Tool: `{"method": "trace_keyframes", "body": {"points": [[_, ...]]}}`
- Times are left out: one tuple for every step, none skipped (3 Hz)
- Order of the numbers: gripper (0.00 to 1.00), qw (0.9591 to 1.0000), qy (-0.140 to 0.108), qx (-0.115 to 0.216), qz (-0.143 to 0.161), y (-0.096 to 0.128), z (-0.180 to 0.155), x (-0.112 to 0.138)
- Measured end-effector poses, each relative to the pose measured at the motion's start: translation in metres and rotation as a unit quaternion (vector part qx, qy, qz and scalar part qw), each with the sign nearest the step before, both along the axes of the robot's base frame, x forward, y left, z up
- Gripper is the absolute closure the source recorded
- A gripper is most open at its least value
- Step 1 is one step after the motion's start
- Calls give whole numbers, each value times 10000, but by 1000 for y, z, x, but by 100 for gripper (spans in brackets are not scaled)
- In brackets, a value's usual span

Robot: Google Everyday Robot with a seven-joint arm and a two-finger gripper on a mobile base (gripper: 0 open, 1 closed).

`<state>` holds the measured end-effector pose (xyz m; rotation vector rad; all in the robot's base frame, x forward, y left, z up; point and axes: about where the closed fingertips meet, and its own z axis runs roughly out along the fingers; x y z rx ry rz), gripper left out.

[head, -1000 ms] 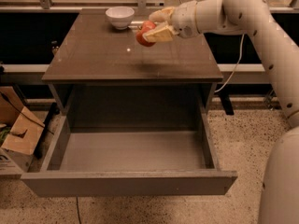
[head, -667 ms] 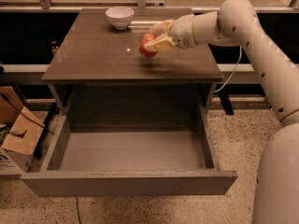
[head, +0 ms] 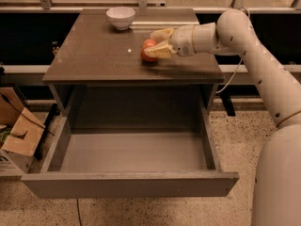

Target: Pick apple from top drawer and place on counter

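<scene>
One torn cardboard box (head: 16, 131) sits on the speckled floor at the far left, beside the cabinet. Next to it the top drawer (head: 127, 185) stands pulled out toward the camera, its flat grey bottom and low side walls in plain view below the cabinet top. Above the drawer lies the counter (head: 89, 55), dark brown and glossy. A white bowl (head: 120, 17) stands upright near the counter's back edge, left of centre. Right of centre, and well apart from the bowl, the apple (head: 147, 52) is on the counter side of things, not in the drawer. It is low against the surface with a shadow beneath it, though I cannot tell whether it rests on the counter or hangs just above. The gripper (head: 155, 43) reaches in from the right, level with the counter. Its pale fingers (head: 162, 33) pinch the apple, one above and one across its right side. Behind it the white arm (head: 263, 65) bends away toward the right edge, with a thin cable (head: 231, 79) hanging below it.
</scene>
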<state>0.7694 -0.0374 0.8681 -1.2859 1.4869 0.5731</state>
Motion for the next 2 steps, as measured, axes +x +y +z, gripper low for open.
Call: {"method": "trace_keyframes", "body": {"points": [[85,10000,0,0,0,0,4,0],[54,10000,0,0,0,0,4,0]]}}
